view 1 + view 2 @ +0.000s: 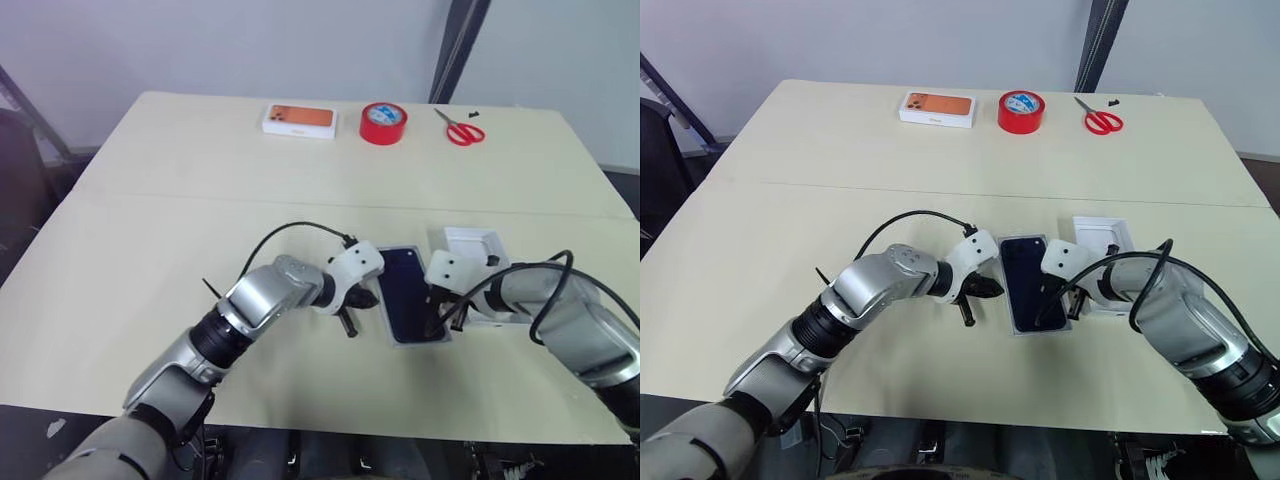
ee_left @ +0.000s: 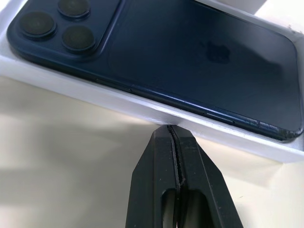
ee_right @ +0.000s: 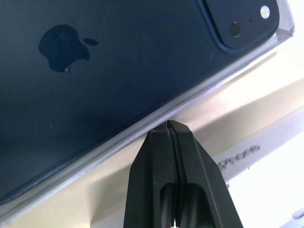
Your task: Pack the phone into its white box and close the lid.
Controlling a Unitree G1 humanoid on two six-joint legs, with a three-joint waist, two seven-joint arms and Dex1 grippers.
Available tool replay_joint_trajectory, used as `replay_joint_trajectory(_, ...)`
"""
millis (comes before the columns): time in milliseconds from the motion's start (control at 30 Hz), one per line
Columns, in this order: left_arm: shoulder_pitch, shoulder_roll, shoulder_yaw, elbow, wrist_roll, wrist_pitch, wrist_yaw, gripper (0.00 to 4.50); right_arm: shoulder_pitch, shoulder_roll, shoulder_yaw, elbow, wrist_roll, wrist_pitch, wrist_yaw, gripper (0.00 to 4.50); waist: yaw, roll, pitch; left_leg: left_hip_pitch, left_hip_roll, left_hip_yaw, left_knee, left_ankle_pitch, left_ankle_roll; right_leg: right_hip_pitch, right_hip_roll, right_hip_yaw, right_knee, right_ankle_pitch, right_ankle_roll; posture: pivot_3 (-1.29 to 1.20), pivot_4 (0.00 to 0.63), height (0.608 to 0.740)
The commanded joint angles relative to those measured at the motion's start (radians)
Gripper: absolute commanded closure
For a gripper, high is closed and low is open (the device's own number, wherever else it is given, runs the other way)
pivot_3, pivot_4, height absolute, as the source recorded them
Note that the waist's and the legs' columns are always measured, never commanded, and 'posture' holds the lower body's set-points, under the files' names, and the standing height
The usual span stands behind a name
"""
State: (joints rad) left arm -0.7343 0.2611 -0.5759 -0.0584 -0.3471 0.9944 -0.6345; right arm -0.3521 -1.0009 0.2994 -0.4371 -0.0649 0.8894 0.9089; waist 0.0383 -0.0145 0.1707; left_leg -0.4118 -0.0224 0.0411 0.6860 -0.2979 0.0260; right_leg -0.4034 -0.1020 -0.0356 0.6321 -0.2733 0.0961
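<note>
Phone (image 1: 1031, 283) lies back-up in the white box (image 1: 391, 338) on the table (image 1: 150, 250), between the two pincers. Left gripper (image 1: 968, 318), fingers pressed together and empty, sits at the box's left wall. Right gripper (image 1: 1072, 312), also pinched closed and empty, touches the right wall, with the lid (image 1: 1103, 240) just beyond it.
</note>
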Motion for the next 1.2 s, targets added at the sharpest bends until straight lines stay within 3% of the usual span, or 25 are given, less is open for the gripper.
replay_joint_trajectory(33,-0.006,-0.028,0.011,0.006,0.014,-0.009,-0.013,4.46,0.008,-0.013,-0.025,-0.042,0.013,-0.009,0.009,4.5,0.0,0.0,0.0,0.0,0.0,0.0,0.0,0.0,0.0,0.0,0.0,0.0,0.0,0.0,0.0,0.0,0.15,0.719)
replay_joint_trajectory(467,0.011,-0.023,0.067,-0.002,0.039,0.014,-0.012,4.46,0.014,-0.051,-0.071,-0.013,0.029,-0.027,0.044,4.5,-0.001,0.0,0.0,0.0,0.0,0.0,0.0,0.001,-0.001,0.0,0.0,0.0,0.001,0.001,0.001,0.0,0.15,0.719)
replay_joint_trajectory(500,0.014,-0.02,0.073,-0.008,0.038,0.019,-0.01,4.5,0.016,-0.058,-0.084,-0.01,0.038,-0.026,0.051,3.96,-0.001,0.0,0.0,0.0,0.001,0.0,0.0,0.001,-0.001,0.0,0.001,0.0,0.001,0.001,0.001,0.0,0.15,0.719)
replay_joint_trajectory(533,0.015,-0.016,0.078,-0.015,0.037,0.023,-0.009,4.5,0.019,-0.066,-0.098,-0.011,0.051,-0.024,0.061,3.71,-0.002,0.0,0.0,0.0,0.001,0.0,0.0,0.001,-0.001,0.0,0.001,0.0,0.001,0.001,0.001,0.0,0.15,0.719)
replay_joint_trajectory(733,0.067,0.066,0.189,-0.137,0.022,-0.035,-0.02,4.5,-0.044,-0.051,-0.314,0.01,0.216,0.151,0.096,0.61,-0.01,0.001,0.001,0.0,0.002,0.0,0.0,0.001,-0.002,-0.001,0.001,0.0,0.002,0.001,0.001,0.0,0.15,0.719)
replay_joint_trajectory(933,0.247,0.156,0.279,-0.272,0.036,-0.44,-0.129,4.5,-0.122,0.107,-0.356,0.072,0.272,0.516,-0.063,0.61,-0.027,0.002,0.0,0.001,0.002,-0.001,-0.001,0.001,-0.003,-0.001,0.0,0.0,0.002,0.001,0.001,0.0,0.15,0.719)
replay_joint_trajectory(1200,0.354,0.242,0.307,-0.319,-0.011,-0.569,-0.279,4.5,-0.152,0.236,-0.37,0.08,0.282,0.724,-0.24,0.61,-0.026,0.005,0.0,0.001,0.002,0.0,-0.002,0.002,-0.004,-0.002,-0.001,0.0,0.002,0.001,0.001,0.0,0.15,0.719)
